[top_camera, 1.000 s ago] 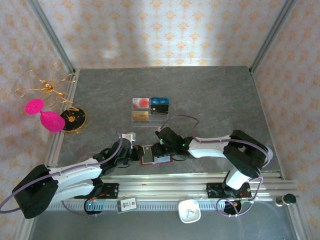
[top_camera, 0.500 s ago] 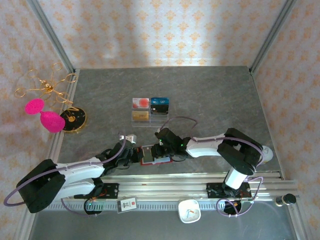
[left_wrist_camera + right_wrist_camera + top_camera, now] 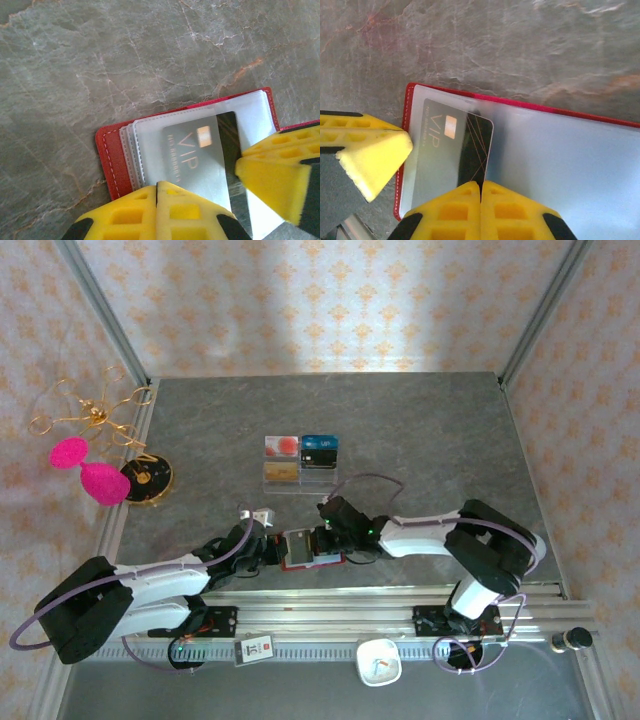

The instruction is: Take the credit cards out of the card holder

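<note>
At near table edge, top view: red card holder lay open btwn left gripper & right gripper; clear stand w/ cards sat farther back.
Left wrist view: left gripper fingers pressed together, tips over near edge of grey VIP credit card on holder's pale sleeves.
Right wrist view: right gripper pressed together at card's edge; can't tell if pinching it.

The card holder looks like red leather — its sleeves are clear shiny plastic, the table smooth grey stone.
</note>
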You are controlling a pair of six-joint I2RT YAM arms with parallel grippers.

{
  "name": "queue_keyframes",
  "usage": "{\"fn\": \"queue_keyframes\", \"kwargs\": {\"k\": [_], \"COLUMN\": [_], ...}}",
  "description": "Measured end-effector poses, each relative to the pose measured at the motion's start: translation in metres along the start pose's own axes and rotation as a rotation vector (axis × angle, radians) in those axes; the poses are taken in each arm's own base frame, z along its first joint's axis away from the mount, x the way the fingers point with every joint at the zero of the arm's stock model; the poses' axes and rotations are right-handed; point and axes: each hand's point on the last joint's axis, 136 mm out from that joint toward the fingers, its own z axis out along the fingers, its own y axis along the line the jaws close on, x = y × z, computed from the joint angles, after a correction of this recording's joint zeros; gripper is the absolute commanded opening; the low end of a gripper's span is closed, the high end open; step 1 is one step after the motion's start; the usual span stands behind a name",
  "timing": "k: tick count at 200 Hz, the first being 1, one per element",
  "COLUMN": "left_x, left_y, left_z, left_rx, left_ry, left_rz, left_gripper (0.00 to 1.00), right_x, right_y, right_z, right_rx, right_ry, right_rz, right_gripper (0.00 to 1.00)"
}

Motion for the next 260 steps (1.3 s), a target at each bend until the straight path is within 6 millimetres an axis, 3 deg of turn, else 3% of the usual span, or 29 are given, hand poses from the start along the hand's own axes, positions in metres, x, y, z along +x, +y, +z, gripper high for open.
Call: {"fn": "queue_keyframes", "kwargs": {"k": [63,106,144,166,197,224,260], "left_x": [-0.001,-0.013,0.008,0.01,0.01,0.01,0.01], "left_y": [-0.006,-0.035,-0.025,-0.023,-0.026,-0.029,-0.03], "left_z": [-0.005,-0.006,0.008,0.01,0.014,0.017,0.016], "left_rx": [0.026,0.084,0.037,0.033,0.046,0.06,0.064], "left_ry": [0.001,-0.012,0.073,0.078,0.079,0.084,0.08], "left_rz": [0.009,0.04,0.06,0.06,0.061,0.063,0.064], "left_gripper": [0.0,0.0,0.0,0.0,0.0,0.0,0.0], "right_x": [0.004,0.004,0.003,0.004,0.005,0.006,-0.001], "right_y": [-0.011,-0.01,-0.011,-0.01,-0.009,-0.008,-0.008], "right_z": [-0.008,-0.008,-0.008,-0.008,-0.005,-0.001,-0.008], "right_rx": [0.024,0.023,0.021,0.008,-0.015,-0.028,-0.036], "right_ry": [-0.022,-0.023,-0.025,-0.017,0.0,0.007,-0.019], "right_rz": [0.026,0.025,0.016,0.022,0.024,0.02,0.028], "right_gripper": [0.0,0.0,0.24,0.27,0.25,0.11,0.02]}}
